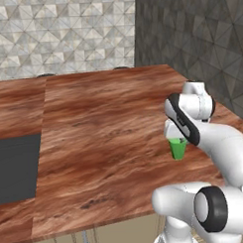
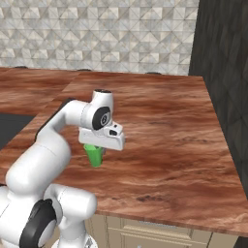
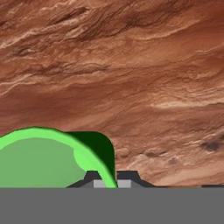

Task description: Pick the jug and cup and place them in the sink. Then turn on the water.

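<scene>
1. The small bright green plastic cup (image 1: 177,149) sits under the white robot hand, over the brown wooden surface (image 1: 104,139).
2. The end effector (image 3: 108,180) is pinched tight on the cup's rim, one fingertip (image 3: 124,179) outside the wall.
3. The dark sink (image 1: 16,169) is far off to the left.

- No words, labels, brands, numbers or signs can be read on anything here, except a small pale mark on the black cap of the robot's wrist; every other surface that shows is plain or just patterned.
</scene>
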